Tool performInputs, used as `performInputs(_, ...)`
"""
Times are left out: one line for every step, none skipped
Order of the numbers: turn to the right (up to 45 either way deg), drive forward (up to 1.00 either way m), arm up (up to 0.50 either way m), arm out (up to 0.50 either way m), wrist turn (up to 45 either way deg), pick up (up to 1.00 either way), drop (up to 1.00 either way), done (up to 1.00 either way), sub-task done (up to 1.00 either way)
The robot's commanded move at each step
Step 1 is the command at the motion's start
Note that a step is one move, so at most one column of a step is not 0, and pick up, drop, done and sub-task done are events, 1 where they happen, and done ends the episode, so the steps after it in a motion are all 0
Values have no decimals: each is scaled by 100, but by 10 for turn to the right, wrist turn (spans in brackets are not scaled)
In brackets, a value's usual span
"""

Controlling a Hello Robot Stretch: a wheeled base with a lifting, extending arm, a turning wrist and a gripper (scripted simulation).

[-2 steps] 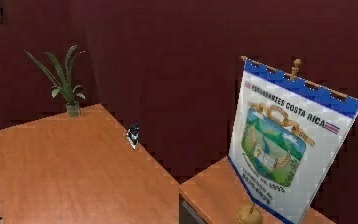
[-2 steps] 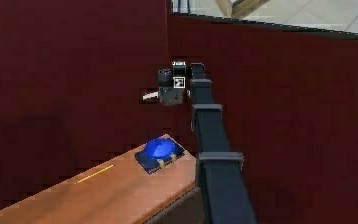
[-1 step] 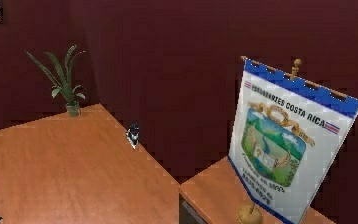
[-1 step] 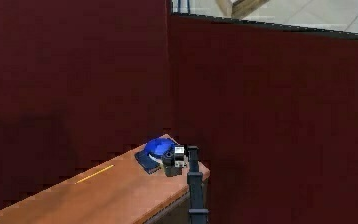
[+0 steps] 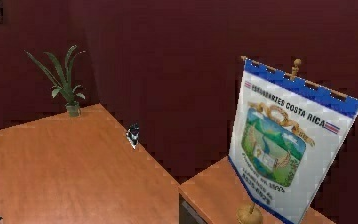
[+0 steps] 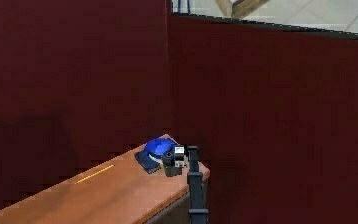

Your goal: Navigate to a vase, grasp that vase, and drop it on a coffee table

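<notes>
- Step in hand, as I judge it: the grasp. The arm [image 6: 194, 192] reaches out over the counter [image 6: 97, 198], and its jaws show right next to a blue blob [image 6: 159, 151] that I take for the vase.
- Jaws: the pictures do not tell how wide they stand. With the blob lying on the counter right at them, I cannot tell whether they have hold of anything, or whether they touch it.
- To do it well: make sure the blob sits squarely between the jaws before lifting. It is low and rounded, so a grip high on the curve may slip; I would go low and at its widest part.
- Lift straight up first. The blob is near the counter's far corner, close to the dark red wall [image 6: 267, 110], so a sideways drag could push it off the edge or against the wall.
- Keep away from the thin yellow stick [image 6: 95, 175] lying farther along the counter.
- Look of the blob: bright blue, squat and dome-like, glossy on top. There is a darker flat piece [image 6: 145, 163] at its base, and I cannot tell whether that is part of it or something beneath it.
- The forward view has a potted plant [image 5: 62, 75], a small black-and-white thing [image 5: 133, 135] and a banner [image 5: 287, 140]. None of these bear on the grasp.
</notes>
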Motion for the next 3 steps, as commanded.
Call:
performInputs(0, 0, 10, 0, 0, 0, 0, 0, 0)
performInputs(0, 0, 24, 0, 0, 0, 0, 0, 0)
performInputs(0, 0, 0, 0, -450, 0, 0, 0, 0)
